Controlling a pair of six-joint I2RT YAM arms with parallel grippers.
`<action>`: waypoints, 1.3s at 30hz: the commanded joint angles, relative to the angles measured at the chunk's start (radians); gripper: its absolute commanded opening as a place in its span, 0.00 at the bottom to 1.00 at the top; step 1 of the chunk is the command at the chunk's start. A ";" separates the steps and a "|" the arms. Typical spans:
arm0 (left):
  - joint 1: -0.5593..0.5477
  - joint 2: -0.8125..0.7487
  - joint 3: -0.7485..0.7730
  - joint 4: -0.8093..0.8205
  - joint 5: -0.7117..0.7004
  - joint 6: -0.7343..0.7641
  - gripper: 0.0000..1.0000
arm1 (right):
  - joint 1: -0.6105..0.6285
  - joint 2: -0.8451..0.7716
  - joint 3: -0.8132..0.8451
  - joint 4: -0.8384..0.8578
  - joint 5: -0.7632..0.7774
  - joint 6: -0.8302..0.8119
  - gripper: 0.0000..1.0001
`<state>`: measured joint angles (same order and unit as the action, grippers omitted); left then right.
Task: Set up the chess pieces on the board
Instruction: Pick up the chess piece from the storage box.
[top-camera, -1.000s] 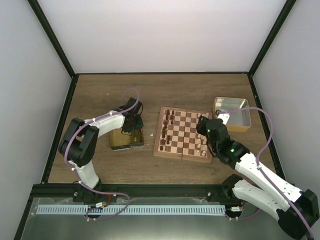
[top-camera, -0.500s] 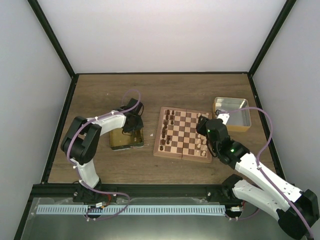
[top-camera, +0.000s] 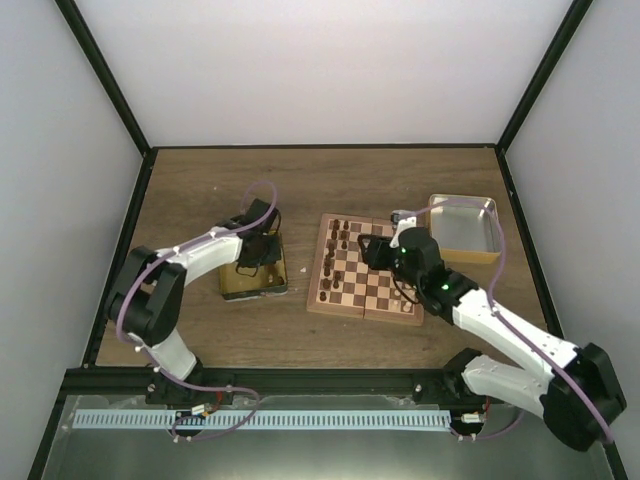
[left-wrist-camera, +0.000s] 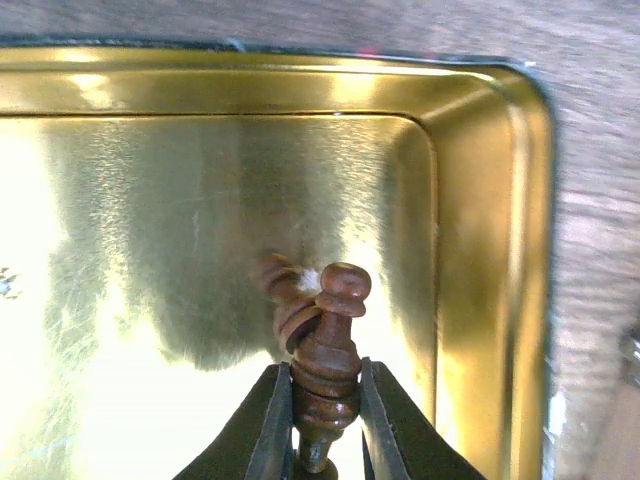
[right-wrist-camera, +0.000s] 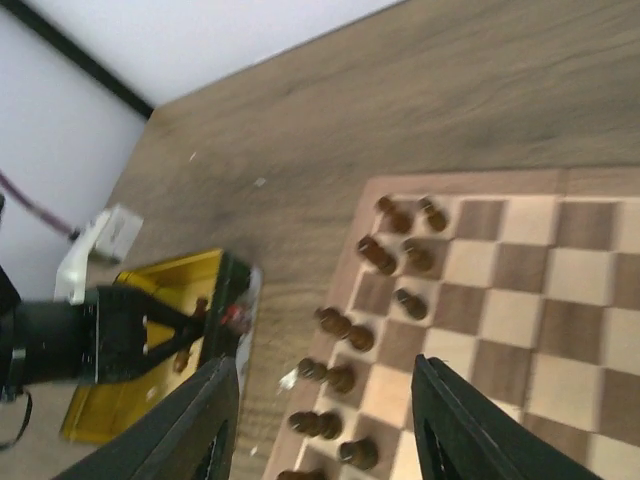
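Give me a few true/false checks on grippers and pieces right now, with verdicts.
1. The left gripper is shut on a dark chess piece. True.
2. That piece is held over the board. False: it is over the gold tin.
3. The right gripper grips a pale piece. False: its jaws are open with nothing between them, above the board.
4. In the top view, dark pieces stand along the board's left side. True.
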<state>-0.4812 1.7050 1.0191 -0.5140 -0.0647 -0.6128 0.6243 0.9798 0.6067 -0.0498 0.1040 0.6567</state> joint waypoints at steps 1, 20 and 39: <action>0.003 -0.100 -0.035 0.002 0.052 0.093 0.11 | -0.005 0.083 0.063 0.130 -0.269 -0.051 0.50; 0.002 -0.325 -0.040 0.088 0.343 0.251 0.11 | -0.005 0.286 0.063 0.448 -0.578 0.148 0.56; 0.000 -0.602 0.025 0.255 0.842 0.240 0.13 | 0.023 0.242 -0.036 0.923 -0.664 0.371 0.71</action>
<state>-0.4812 1.1534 1.0119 -0.3504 0.6613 -0.3588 0.6392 1.2400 0.5541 0.7670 -0.5186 0.9955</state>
